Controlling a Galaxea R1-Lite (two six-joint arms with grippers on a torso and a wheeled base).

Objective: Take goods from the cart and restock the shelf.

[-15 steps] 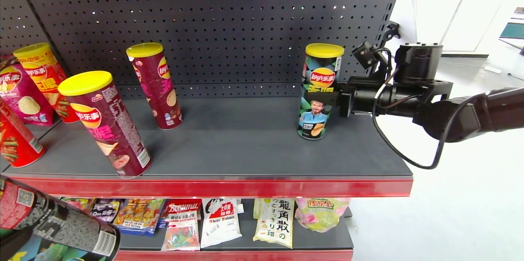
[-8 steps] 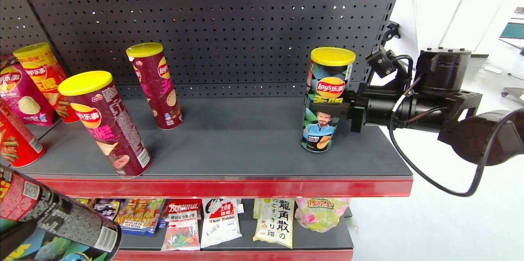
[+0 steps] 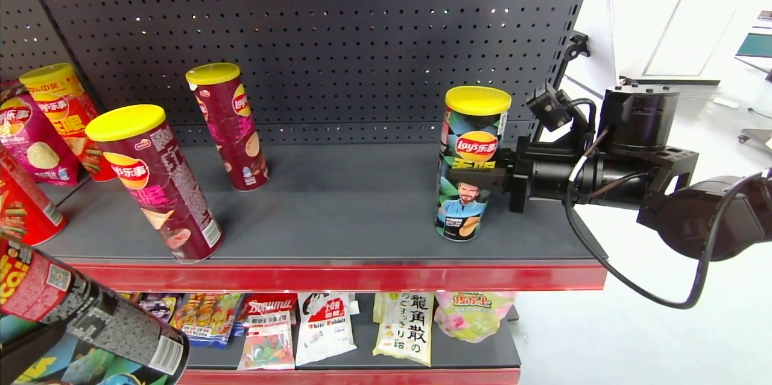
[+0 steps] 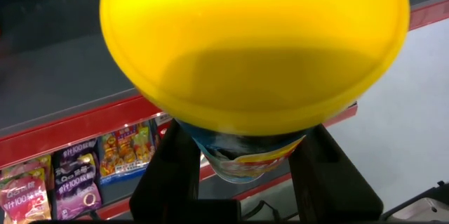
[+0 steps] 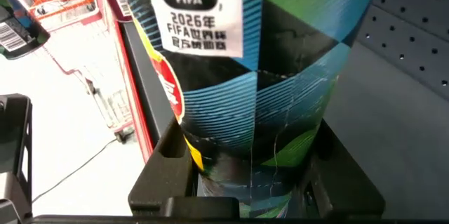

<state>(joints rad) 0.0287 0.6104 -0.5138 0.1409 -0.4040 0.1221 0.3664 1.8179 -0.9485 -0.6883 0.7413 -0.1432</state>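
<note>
One can [image 3: 475,131] shifted left, in right hand [image 3: 475,178]

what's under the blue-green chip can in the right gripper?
Grey shelf board, near its front edge. The right gripper clamps the can mid-body. The base touches the board.

chip can [image 3: 473,131]: teal-green geometric, yellow lid | shelf edge [image 3: 338,276]: red

Pale floor [image 3: 651,343] lies right of a dark pegboard panel [image 3: 332,29]; white walls [image 3: 657,5] beyond
</note>
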